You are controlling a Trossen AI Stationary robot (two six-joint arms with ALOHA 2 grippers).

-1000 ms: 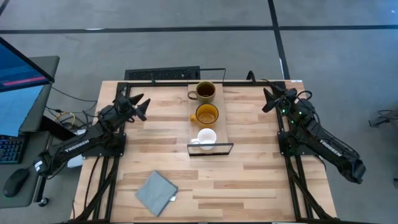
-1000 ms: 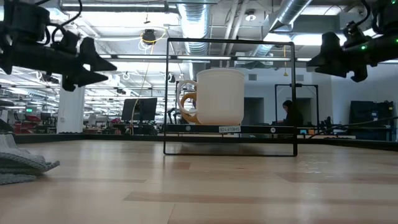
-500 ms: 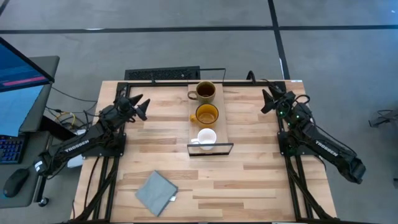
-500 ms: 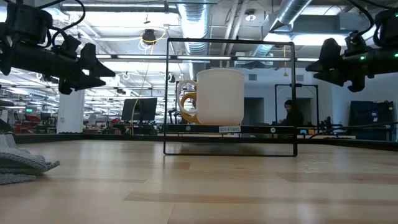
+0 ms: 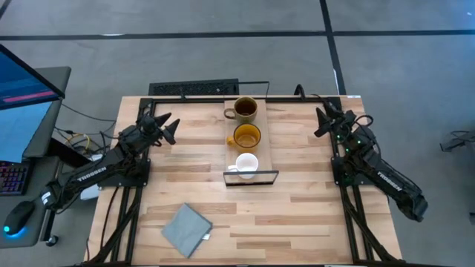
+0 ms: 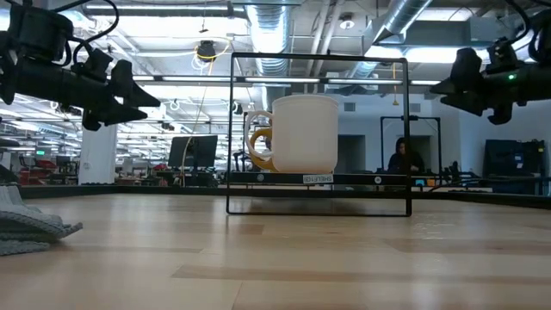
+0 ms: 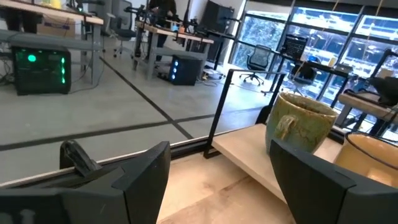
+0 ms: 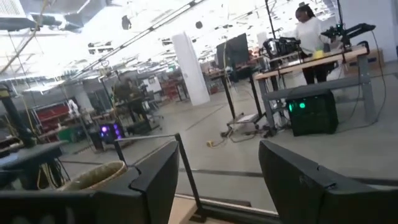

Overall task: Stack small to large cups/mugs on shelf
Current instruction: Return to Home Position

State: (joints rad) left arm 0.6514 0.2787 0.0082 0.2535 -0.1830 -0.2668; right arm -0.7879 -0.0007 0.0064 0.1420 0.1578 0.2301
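Three mugs stand in a row on the pale wood shelf (image 5: 264, 141) at the table's middle: the olive mug (image 5: 246, 109) farthest, the yellow-orange mug (image 5: 246, 136) in the middle, the small white mug (image 5: 247, 165) nearest, by the black wire frame (image 5: 251, 178). In the low view the white mug (image 6: 304, 133) hides most of the yellow-orange one (image 6: 258, 146). My left gripper (image 5: 172, 126) is open and empty above the table's far left. My right gripper (image 5: 320, 122) is open and empty above the far right. The left wrist view shows the olive mug (image 7: 300, 121).
A grey-blue square cloth (image 5: 185, 230) lies at the table's near left, also seen in the low view (image 6: 26, 226). A black frame bar (image 5: 194, 88) runs along the far edge. A person (image 6: 399, 157) stands in the room behind. Bare tabletop lies on both sides of the shelf.
My right gripper has turned a little, staying open. The mugs have kept still, and my left arm has sunk slightly.
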